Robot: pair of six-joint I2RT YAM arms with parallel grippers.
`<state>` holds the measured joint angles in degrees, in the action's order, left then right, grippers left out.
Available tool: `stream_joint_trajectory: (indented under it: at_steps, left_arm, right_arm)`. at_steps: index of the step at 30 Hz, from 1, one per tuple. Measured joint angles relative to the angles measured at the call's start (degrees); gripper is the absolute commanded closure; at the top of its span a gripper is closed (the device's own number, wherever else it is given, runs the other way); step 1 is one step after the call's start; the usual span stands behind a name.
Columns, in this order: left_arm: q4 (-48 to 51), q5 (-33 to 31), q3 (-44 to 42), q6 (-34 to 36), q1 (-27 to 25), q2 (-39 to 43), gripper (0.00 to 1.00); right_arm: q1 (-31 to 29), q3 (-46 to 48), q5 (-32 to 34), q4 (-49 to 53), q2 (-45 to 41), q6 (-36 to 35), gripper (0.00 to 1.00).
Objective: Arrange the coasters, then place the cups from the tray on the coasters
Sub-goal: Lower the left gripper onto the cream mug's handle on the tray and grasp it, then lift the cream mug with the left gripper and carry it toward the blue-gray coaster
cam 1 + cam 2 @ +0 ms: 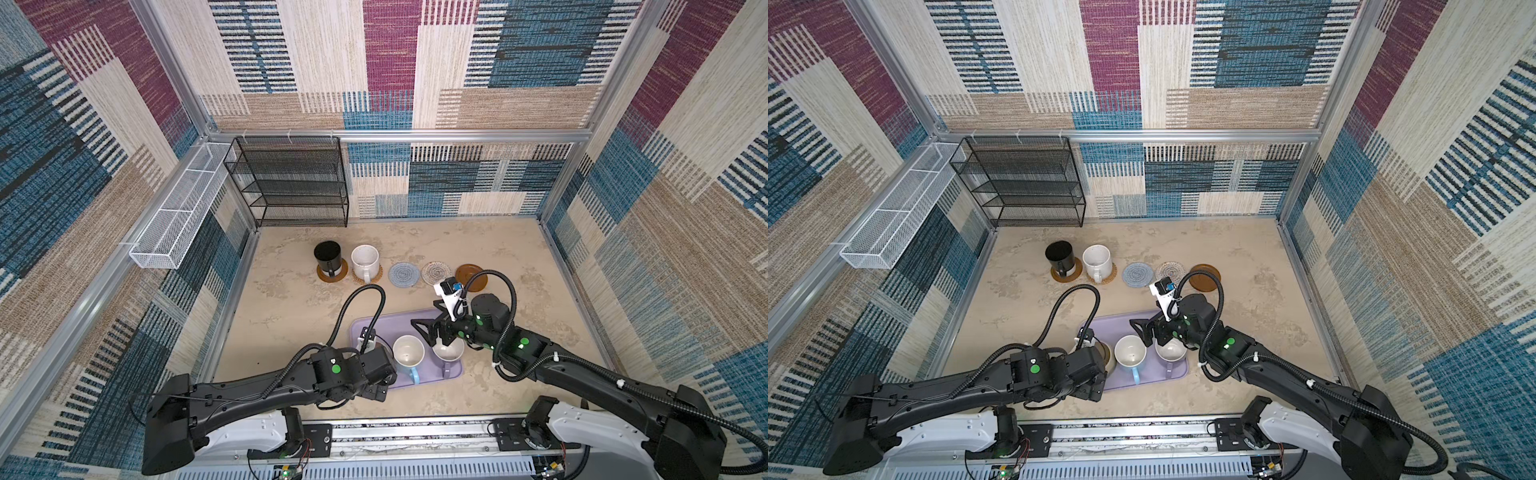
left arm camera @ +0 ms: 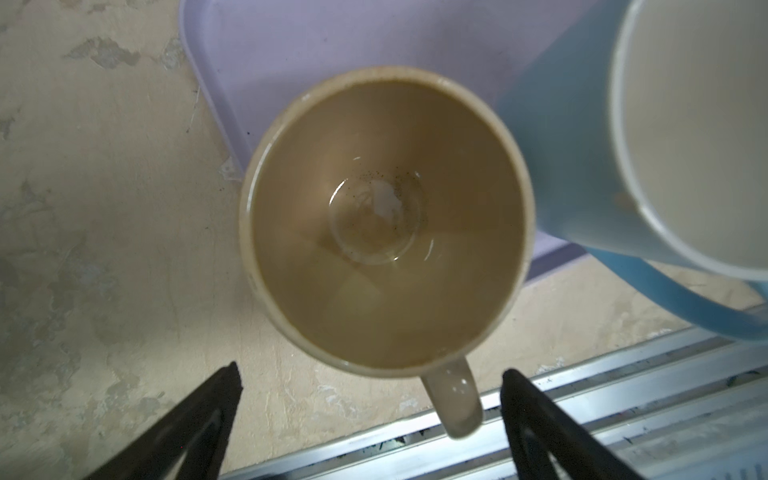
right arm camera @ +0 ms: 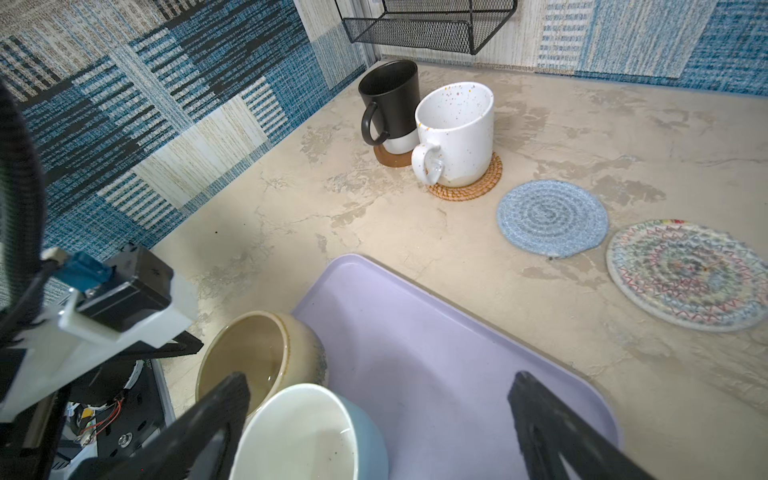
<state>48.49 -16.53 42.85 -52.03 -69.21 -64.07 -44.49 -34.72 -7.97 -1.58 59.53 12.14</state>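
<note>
Left wrist view looks straight down into the beige cup [image 2: 386, 224] at the near left corner of the tray [image 2: 332, 37]; its glazed bottom carries a few dark specks, and its handle, pointing back toward the robot, shows between the fingers of the left claw [image 2: 372, 370], which stand wide apart and hold nothing; just beside it on the tray stands the blue cup [image 2: 561, 166], white inside. The right wrist view shows the right claw [image 3: 378, 380] above the tray, its fingers likewise wide apart and holding nothing; one finger crosses in front of the beige and blue cups, the other hangs over bare tray floor. Only the top views show the third cup on the tray, the lavender cup [image 1: 451, 353], right of the blue one and partly under the right claw; there the left claw is hidden beneath its own wrist, and the beige cup is a mere sliver. Farther off on the table [image 1: 291, 299] runs a row; from the left, the black cup [image 3: 395, 95] on the left brown coaster [image 3: 390, 160], the white cup [image 3: 457, 129] on the rattan coaster [image 3: 469, 189], then the blue-grey coaster [image 3: 552, 218] and the white-grey coaster [image 3: 685, 276] lying uncovered. The right wrist view alone reveals the white cup's coloured speckles and the white-grey coaster's zigzag stitching; only the top views take in the right brown coaster [image 1: 469, 274], uncovered and crossed by the arm's cable. Farthest, the rack [image 1: 291, 183] hangs on the back wall and the basket [image 1: 178, 216] hangs on the left wall.
</note>
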Motion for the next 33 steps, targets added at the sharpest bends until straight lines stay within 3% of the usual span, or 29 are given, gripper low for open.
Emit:
stream_joint_trajectory:
  at_steps: [6,11,15,26,29,33]
  left_arm:
    - [-1.6,-3.3,-1.6,-3.6,-3.1,-1.5,0.01]
    - [-2.1,-5.9,-2.3,-6.5,-4.6,-3.2,0.18]
    - [-2.4,-7.4,-2.8,-7.7,-5.2,-3.5,0.37]
    - [-4.4,-9.0,-3.7,-8.2,-5.9,-4.8,0.64]
    - [-5.8,-9.0,-4.1,-8.2,-5.9,-5.3,0.66]
    - [-7.2,-9.0,-4.2,-8.1,-5.9,-6.3,0.75]
  right_arm:
    - [0.0,0.3,-0.6,-0.3,0.0,0.0,0.00]
    - [0.0,1.6,-3.4,-1.1,-0.1,-0.2,0.00]
    - [0.0,1.7,-4.7,-2.1,0.0,-0.4,0.00]
    - [0.0,1.8,-5.5,-2.4,0.4,-0.7,0.00]
    - [0.0,2.2,-5.5,-2.7,-0.3,-0.8,0.00]
    - [0.0,2.5,-5.5,-2.9,-0.5,-1.1,0.00]
